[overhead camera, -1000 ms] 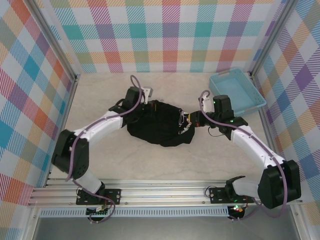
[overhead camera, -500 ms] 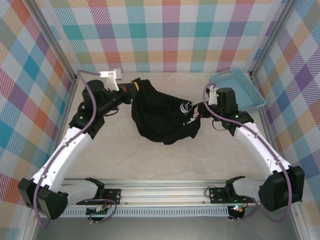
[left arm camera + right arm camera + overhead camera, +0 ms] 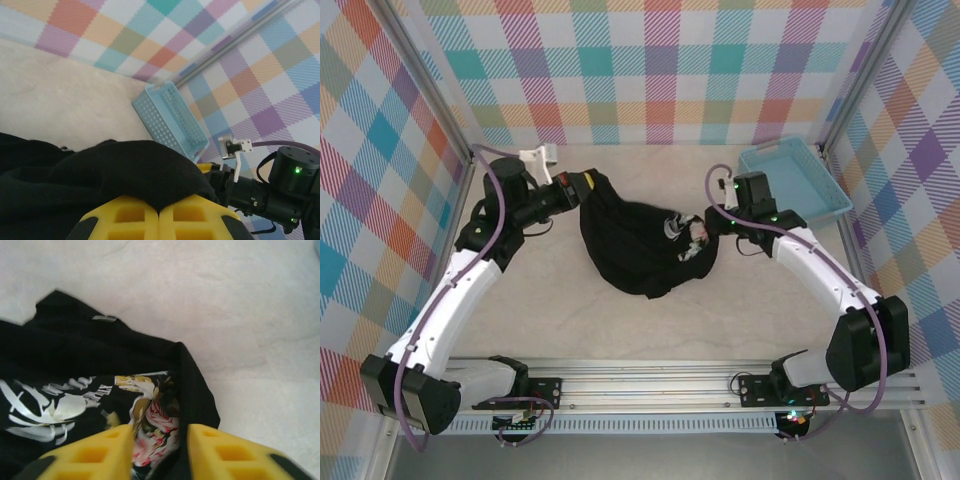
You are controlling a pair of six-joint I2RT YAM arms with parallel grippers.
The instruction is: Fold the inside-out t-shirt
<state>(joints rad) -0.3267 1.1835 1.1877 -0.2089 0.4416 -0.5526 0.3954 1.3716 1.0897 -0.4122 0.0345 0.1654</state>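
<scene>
The inside-out t-shirt [image 3: 635, 250] is a crumpled black heap in the middle of the table, with its pink, white and yellow print [image 3: 685, 228] showing at its right side. My left gripper [image 3: 582, 186] is shut on the shirt's upper left edge and holds it up; in the left wrist view the yellow fingers [image 3: 125, 217] pinch black cloth [image 3: 115, 170]. My right gripper [image 3: 704, 228] sits at the shirt's right edge. Its jaws stand apart in the right wrist view [image 3: 160, 455], and the printed cloth [image 3: 152, 432] lies loose between them.
A light blue basket [image 3: 795, 185] stands at the back right, close behind the right arm, and shows in the left wrist view [image 3: 172, 117]. Checked walls enclose the table on three sides. Bare table [image 3: 650, 330] lies in front of the shirt.
The left arm swung back and to the left, pulling the shirt's left edge up. The right gripper, shut on the printed edge before, has opened its jaws and moved slightly left.
</scene>
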